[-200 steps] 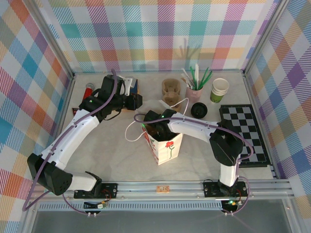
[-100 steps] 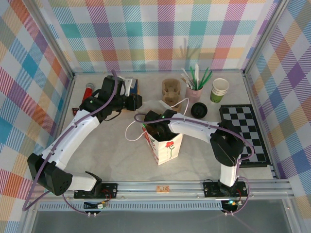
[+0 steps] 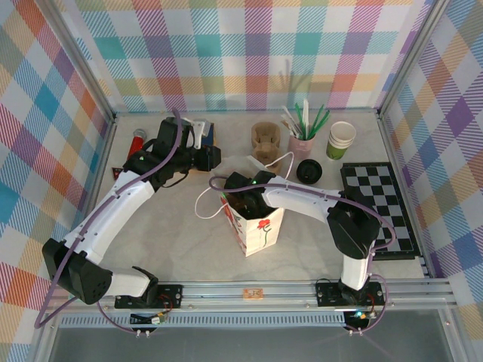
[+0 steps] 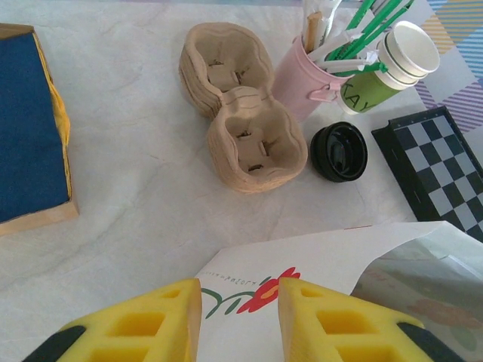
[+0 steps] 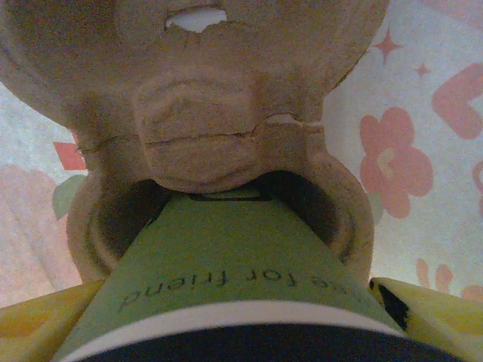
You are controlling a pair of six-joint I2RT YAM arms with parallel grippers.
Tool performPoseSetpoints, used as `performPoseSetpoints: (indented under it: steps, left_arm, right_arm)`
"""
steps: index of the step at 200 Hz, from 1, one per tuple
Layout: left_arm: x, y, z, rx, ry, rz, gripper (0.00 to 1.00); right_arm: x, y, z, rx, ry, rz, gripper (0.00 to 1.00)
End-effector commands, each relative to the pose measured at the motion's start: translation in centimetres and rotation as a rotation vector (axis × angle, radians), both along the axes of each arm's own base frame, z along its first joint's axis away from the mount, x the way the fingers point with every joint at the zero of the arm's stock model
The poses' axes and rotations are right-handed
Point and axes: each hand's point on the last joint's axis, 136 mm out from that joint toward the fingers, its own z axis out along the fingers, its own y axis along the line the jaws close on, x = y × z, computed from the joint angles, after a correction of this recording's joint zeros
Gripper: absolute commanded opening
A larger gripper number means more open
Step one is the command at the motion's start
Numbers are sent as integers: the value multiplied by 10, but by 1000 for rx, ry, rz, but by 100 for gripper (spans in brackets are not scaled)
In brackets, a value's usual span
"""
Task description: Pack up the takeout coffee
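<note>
- Two yellow fingers of the right gripper (image 5: 230, 302) stand spread wide, pressed to either side of the takeout coffee (image 5: 219, 256) just under its black lid.
- Down inside the white paper bag (image 3: 260, 226), the green cup's base sits in a round socket of a pulp cup carrier (image 5: 204, 128), with flower-printed paper around it.
- From above, the right arm dips into the bag's open top, and the bag stands upright.
- Just beyond the bag and slightly to its left, apart from it, hangs the left gripper (image 4: 240, 290); its jaws are narrowly parted with nothing between them, and the bag's printed side shows through the gap.
- Beyond the bag lie stacked empty pulp carriers (image 4: 241, 128).
- Right of those, still beyond the bag, stand a pink cup of straws (image 4: 302, 79) and a stack of green cups (image 4: 385, 68).
- Nearer the bag than those cups lies a loose black lid (image 4: 339, 151).
- To the bag's right lies a chessboard (image 4: 438, 173).
- Far left of the bag sits a blue box (image 4: 30, 128).
</note>
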Motion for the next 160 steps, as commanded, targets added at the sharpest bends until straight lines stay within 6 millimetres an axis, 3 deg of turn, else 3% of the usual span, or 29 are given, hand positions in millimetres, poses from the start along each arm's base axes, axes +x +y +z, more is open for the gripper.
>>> performPoseSetpoints:
  steps: [1,97,160]
  left_arm:
    - [-5,-2,10,-22,-33,-9,33]
    - [-5,-1,12,-26,-40,-4,33]
    - [-5,-1,15,-28,-44,-2,33]
  right_arm:
    - [-3,-8,-61,-79,51,-13,35]
    - [-3,-7,-78,-78,54,-16,35]
    - [-1,-6,-70,-74,44,-13,36]
